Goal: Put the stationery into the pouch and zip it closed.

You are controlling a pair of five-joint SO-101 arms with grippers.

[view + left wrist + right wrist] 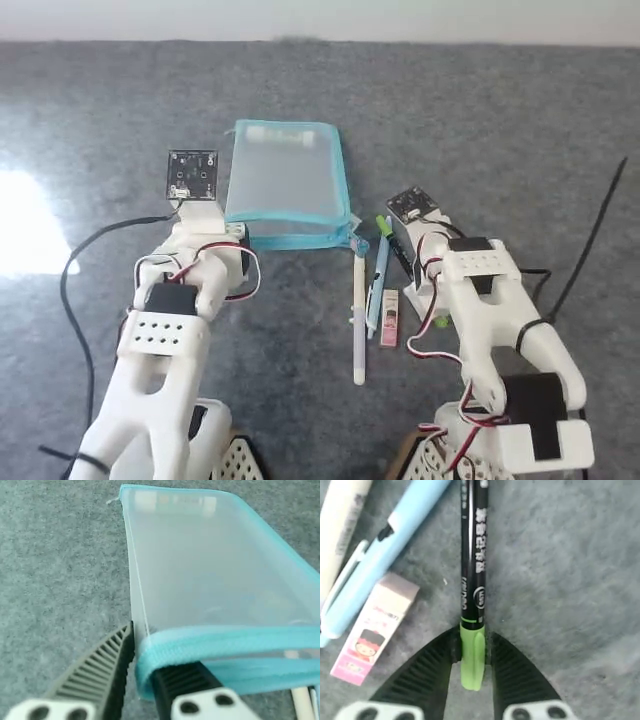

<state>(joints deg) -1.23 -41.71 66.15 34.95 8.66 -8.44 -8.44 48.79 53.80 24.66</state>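
One frosted pouch (pixel 200 570), slim black marker (pixel 473 555)

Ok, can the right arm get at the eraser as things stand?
Probably not yet: the right gripper is shut on the black pen. The eraser lies uncovered close beside it, otherwise reachable.

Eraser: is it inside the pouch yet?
No, the eraser lies on the table beside the blue pen, outside the pouch.

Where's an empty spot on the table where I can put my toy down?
Bare grey table left of the pouch, and more to its right. Crowded beside the right gripper and its black pen: white pen, blue pen, eraser.
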